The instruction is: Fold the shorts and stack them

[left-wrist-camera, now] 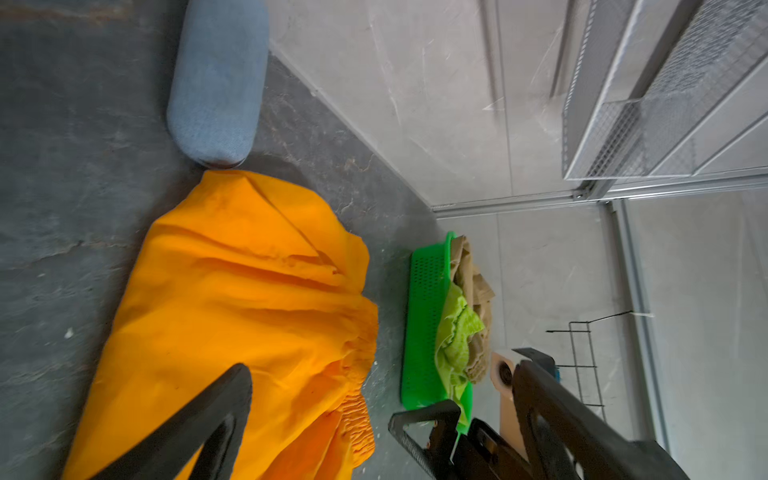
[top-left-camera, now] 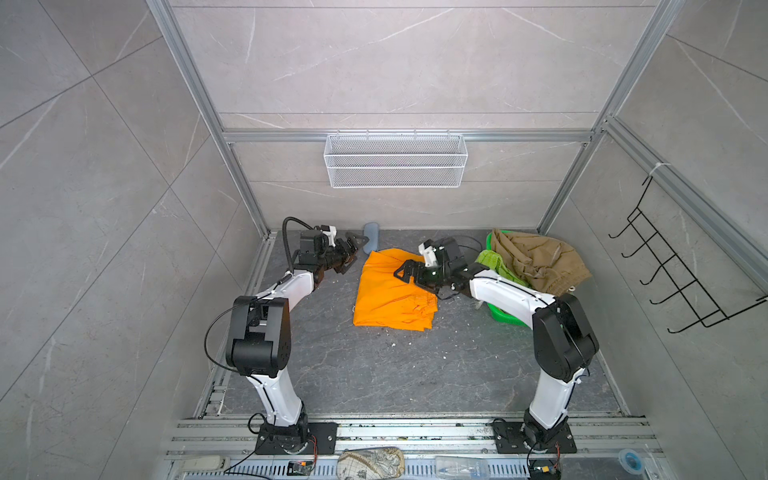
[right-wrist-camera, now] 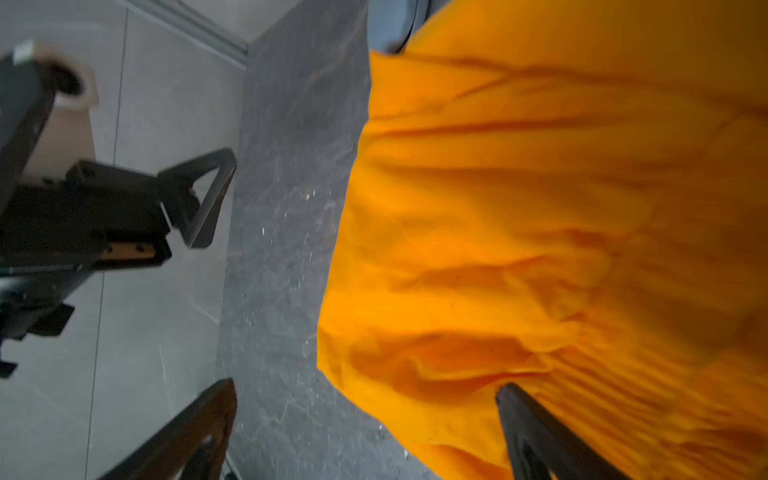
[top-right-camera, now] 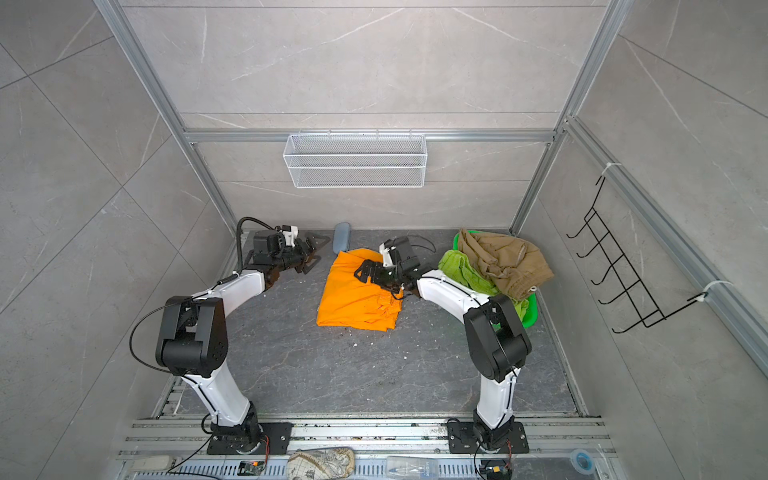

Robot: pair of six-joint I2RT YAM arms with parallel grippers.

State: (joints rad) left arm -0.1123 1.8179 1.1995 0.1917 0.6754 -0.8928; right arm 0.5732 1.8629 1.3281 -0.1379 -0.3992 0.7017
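The bright orange shorts (top-left-camera: 392,291) (top-right-camera: 357,291) lie partly folded on the dark table in both top views, the gathered waistband towards the right arm. My right gripper (top-left-camera: 405,272) (right-wrist-camera: 365,388) hovers open over their far right part; one finger is over the cloth, the other over bare table. To the left of the orange shorts (left-wrist-camera: 249,299), near the back wall, my left gripper (top-left-camera: 351,253) (left-wrist-camera: 384,370) is open and holds nothing. The khaki shorts (top-left-camera: 540,257) and lime green shorts (top-left-camera: 494,266) are heaped in the green basket (top-left-camera: 505,316) at the right.
A blue-grey pouch (top-left-camera: 370,243) lies against the back wall, touching the orange shorts' far edge. A white wire basket (top-left-camera: 395,160) hangs on the back wall and a black hook rack (top-left-camera: 685,270) on the right wall. White crumbs dot the table's near half.
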